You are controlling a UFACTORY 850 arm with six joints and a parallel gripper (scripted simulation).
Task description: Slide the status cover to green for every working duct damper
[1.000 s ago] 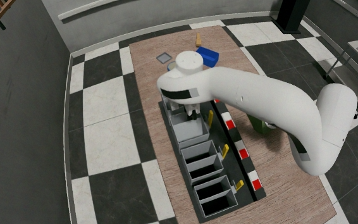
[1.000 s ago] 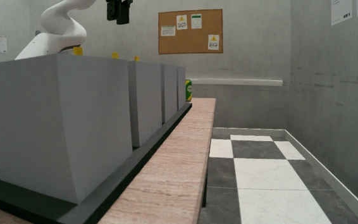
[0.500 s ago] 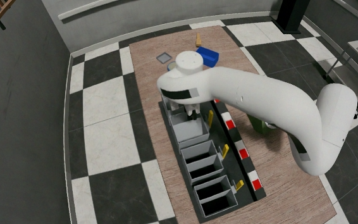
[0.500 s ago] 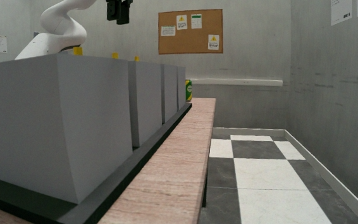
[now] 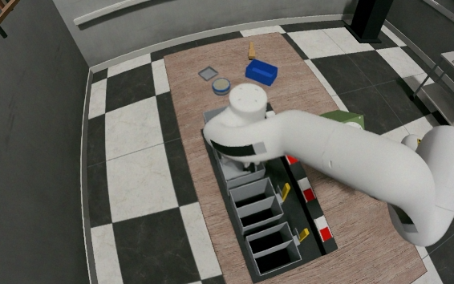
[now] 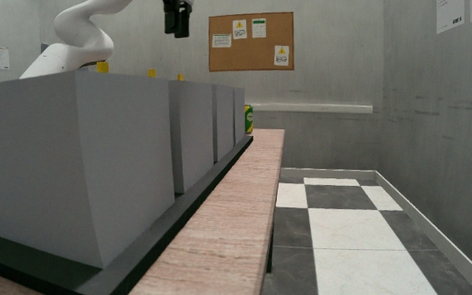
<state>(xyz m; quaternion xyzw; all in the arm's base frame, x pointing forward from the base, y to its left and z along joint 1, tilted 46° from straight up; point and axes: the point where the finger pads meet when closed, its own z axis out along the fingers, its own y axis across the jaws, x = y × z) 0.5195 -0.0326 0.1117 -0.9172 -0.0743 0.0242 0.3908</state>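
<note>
Four grey open-topped duct dampers stand in a row on a dark base [image 5: 292, 208]. The nearest damper [image 5: 273, 253] and the second [image 5: 256, 206] are in plain sight, each with a yellow lever [image 5: 304, 234] [image 5: 285, 192] at its side. My arm covers part of the third damper [image 5: 241, 174] and most of the fourth. Three status sliders show red [image 5: 325, 233] [image 5: 309, 194] [image 5: 292, 160]; the fourth is hidden. In the side view the dampers [image 6: 82, 158] fill the left, and my gripper [image 6: 177, 25] hangs high above them, partly open and empty.
At the table's far end lie a blue bin [image 5: 261, 72], a wooden block [image 5: 251, 50], a grey square tile [image 5: 208, 73] and a round dish [image 5: 220, 86]. A green box [image 5: 344, 118] sits by the right edge. A green and yellow can [image 6: 248, 118] stands behind the row.
</note>
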